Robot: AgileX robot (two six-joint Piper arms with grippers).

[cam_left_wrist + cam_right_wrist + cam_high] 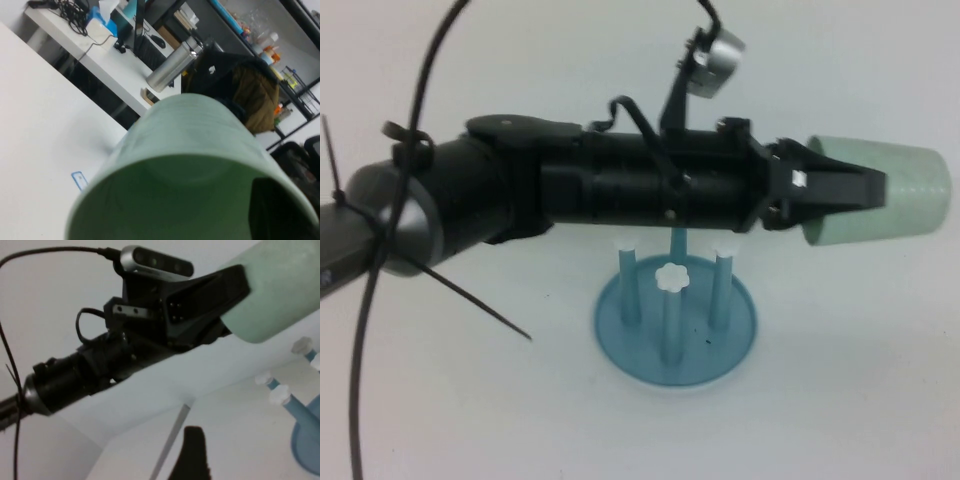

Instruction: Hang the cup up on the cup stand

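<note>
At right of the high view, my left gripper (865, 188) pinches the cup (900, 195) sideways, above and right of the stand (676, 320); next, hand it to my right gripper; right gripper unseen.

1 cup (905, 195), 1 cup stand (676, 330), 4 pegs, 1 left gripper (840, 188).
</note>
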